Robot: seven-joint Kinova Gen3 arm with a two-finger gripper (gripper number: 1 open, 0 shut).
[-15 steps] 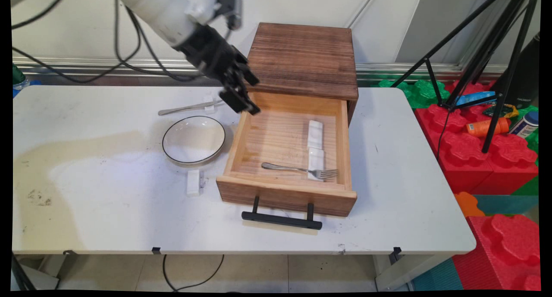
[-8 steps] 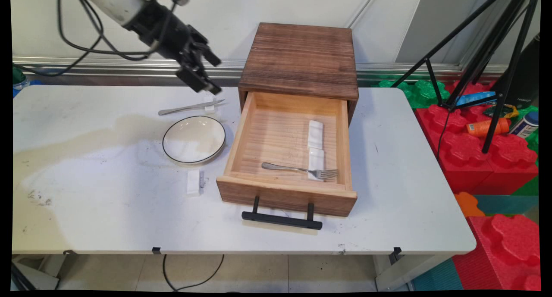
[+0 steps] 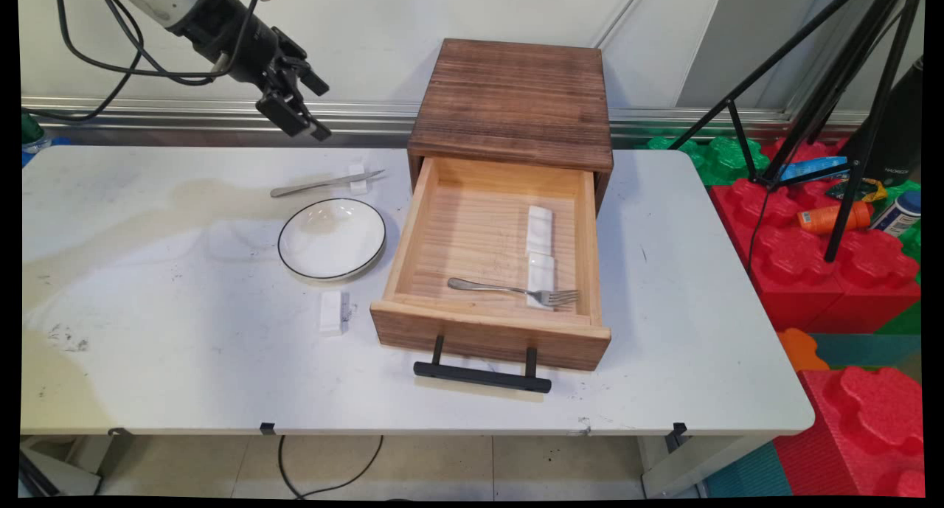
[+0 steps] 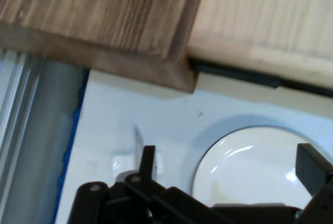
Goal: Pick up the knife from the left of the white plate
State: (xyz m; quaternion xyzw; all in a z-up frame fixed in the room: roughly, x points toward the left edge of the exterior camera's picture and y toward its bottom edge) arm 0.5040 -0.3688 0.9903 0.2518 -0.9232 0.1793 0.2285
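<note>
**Main view: gripper raised over the desk's far left, drawer pulled out**

Main view shows us the black gripper (image 3: 301,112) high above the far edge of the white desk (image 3: 184,346), fingers spread apart and holding nothing. Below it, well clear of the fingers, a knife (image 3: 324,183) lies across a small white rest (image 3: 358,178). Just nearer to us sits a white plate with a dark rim (image 3: 332,238), and nearer still a second white block (image 3: 332,312) lies alone on the desk.

To the right of the plate we see a wooden cabinet (image 3: 516,99) with its drawer (image 3: 490,331) pulled fully out toward us, its black handle (image 3: 481,376) near the desk's front edge. Inside the drawer a fork (image 3: 512,290) rests with its tines on one of two white blocks (image 3: 540,248). Wide bare desk lies left of the plate and right of the drawer.

From the hand view we look past the parted fingers (image 4: 148,162) at the plate (image 4: 250,167), the cabinet's corner (image 4: 177,73) and the desk's rear edge.
</note>
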